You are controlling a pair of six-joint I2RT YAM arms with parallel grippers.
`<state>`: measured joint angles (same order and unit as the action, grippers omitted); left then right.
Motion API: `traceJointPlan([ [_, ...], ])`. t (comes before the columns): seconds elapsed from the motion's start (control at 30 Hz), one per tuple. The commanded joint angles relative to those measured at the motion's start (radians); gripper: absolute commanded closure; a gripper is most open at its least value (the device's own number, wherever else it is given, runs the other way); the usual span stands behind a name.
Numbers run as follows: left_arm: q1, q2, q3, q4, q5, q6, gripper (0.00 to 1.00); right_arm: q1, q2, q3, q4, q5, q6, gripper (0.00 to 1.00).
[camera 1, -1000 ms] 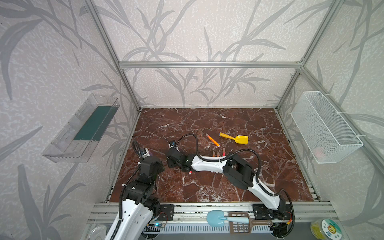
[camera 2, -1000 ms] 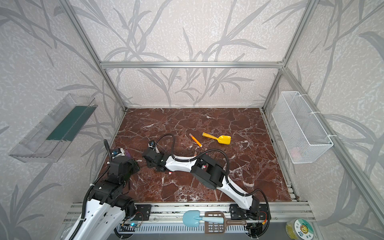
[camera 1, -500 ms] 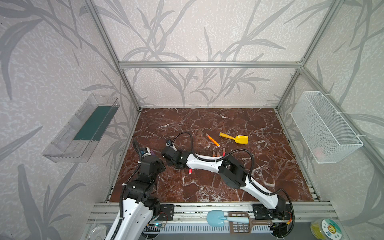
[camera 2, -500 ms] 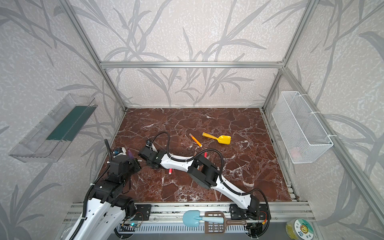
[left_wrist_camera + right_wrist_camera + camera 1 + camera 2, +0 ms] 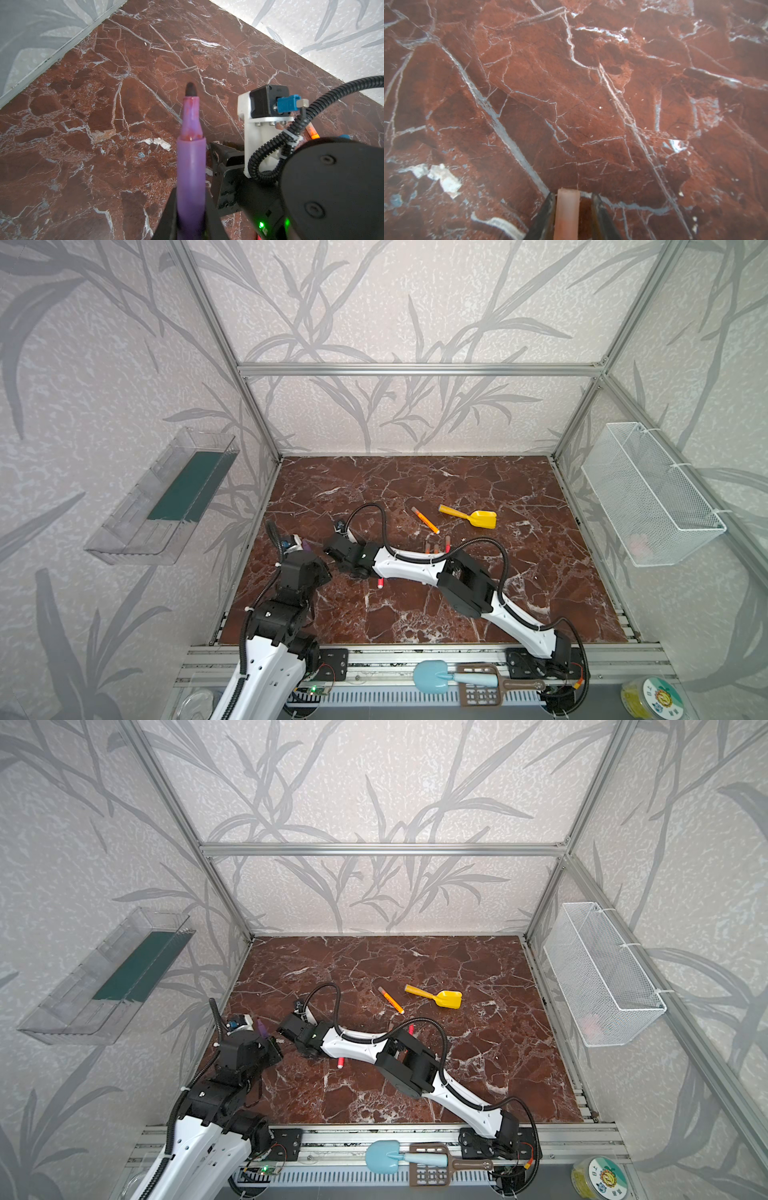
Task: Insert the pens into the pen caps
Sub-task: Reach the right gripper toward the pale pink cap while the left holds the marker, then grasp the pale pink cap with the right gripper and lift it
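Note:
My left gripper [image 5: 191,199] is shut on the purple pen [image 5: 191,166], whose dark tip points away over the floor; the pen also shows in both top views [image 5: 306,547] [image 5: 262,1028]. My right gripper [image 5: 573,195] sits just right of it [image 5: 334,549]. A pinkish pen cap [image 5: 568,207] lies between its fingers: one finger touches it and a narrow gap remains at the other. An orange pen [image 5: 425,520] lies mid-floor. A red pen [image 5: 379,583] pokes out from under the right arm. The ends of two orange pens show beside another red pen [image 5: 447,543].
A yellow toy scoop [image 5: 469,517] lies right of the orange pen. A white wire basket [image 5: 648,497] hangs on the right wall and a clear tray [image 5: 166,497] on the left wall. A blue scoop [image 5: 432,674] and a brown spatula rest on the front rail.
The right arm has swung left toward the left gripper, and its jaws have narrowed around the cap. The left arm has not moved.

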<state>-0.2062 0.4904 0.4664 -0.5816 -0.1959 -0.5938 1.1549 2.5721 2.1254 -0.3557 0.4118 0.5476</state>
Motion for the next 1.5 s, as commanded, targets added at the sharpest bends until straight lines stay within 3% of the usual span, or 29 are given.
traceJointPlan([
  [0.0, 0.008, -0.006, -0.011, 0.010, 0.004, 0.012, 1.00, 0.009, 0.060, 0.050, -0.097, 0.010, -0.013, 0.72],
  [0.13, 0.008, -0.006, -0.012, 0.012, 0.006, 0.013, 1.00, 0.015, 0.064, 0.052, -0.101, 0.016, -0.011, 0.80],
  [0.33, 0.009, -0.004, -0.013, 0.020, 0.027, 0.021, 1.00, 0.016, -0.003, -0.036, -0.054, 0.012, 0.025, 0.83],
  [0.53, 0.008, -0.006, -0.019, 0.105, 0.198, 0.072, 1.00, -0.004, -0.269, -0.366, 0.170, -0.026, 0.053, 0.83],
  [0.73, -0.027, 0.015, 0.001, 0.154, 0.367, 0.042, 1.00, -0.054, -0.516, -0.641, 0.345, -0.091, 0.083, 0.85],
  [0.83, -0.116, 0.014, -0.002, 0.191, 0.366, 0.022, 1.00, -0.075, -0.634, -0.773, 0.429, -0.095, 0.118, 0.85],
  [0.97, -0.335, 0.021, -0.027, 0.281, 0.243, -0.006, 1.00, -0.114, -0.780, -0.954, 0.556, -0.118, 0.176, 0.86],
  [1.17, -0.635, 0.128, -0.108, 0.553, 0.090, -0.035, 1.00, -0.187, -0.982, -1.229, 0.803, -0.135, 0.280, 0.88],
  [1.33, -0.774, 0.238, -0.083, 0.640, 0.023, -0.026, 1.00, -0.193, -1.084, -1.360, 0.927, -0.095, 0.330, 0.87],
  [1.47, -0.814, 0.284, -0.083, 0.693, -0.005, -0.033, 1.00, -0.194, -1.143, -1.446, 1.016, -0.075, 0.356, 0.87],
])
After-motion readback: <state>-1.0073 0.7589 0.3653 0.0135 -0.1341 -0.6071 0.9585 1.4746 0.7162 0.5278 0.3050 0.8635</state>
